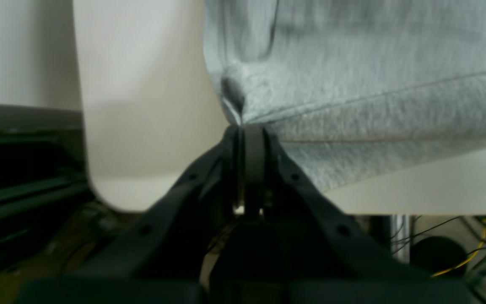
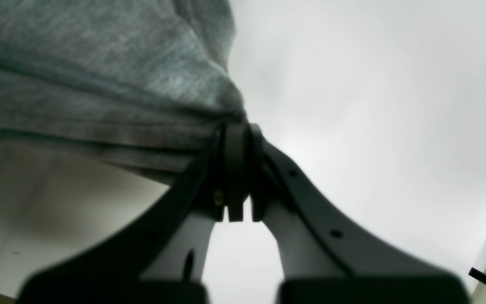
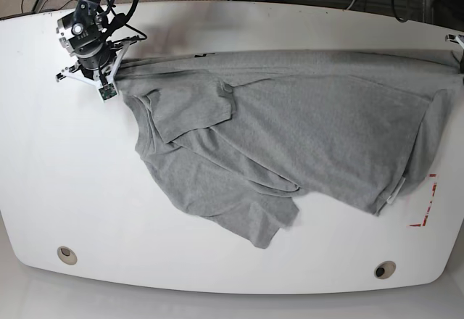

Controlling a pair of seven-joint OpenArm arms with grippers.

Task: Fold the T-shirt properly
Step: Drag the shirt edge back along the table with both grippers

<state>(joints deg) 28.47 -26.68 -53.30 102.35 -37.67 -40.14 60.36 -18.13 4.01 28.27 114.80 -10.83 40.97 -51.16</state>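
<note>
Right gripper (image 2: 236, 126) and left gripper (image 1: 249, 126): both clamped tight on the hem edge of the T-shirt (image 3: 290, 130).

In the right wrist view the 2 jaws are pressed together with bunched grey cloth pinched at their tips; the left wrist view shows the same, fabric gathered into the closed tips beside a stitched seam. In the base view the T-shirt hangs wrinkled from both grippers over the white table (image 3: 217, 283), stretched from its far left corner to its right edge, with 1 flap trailing toward the near rim. Red tape marks (image 3: 428, 210) sit just beside the shirt's right end.
</note>
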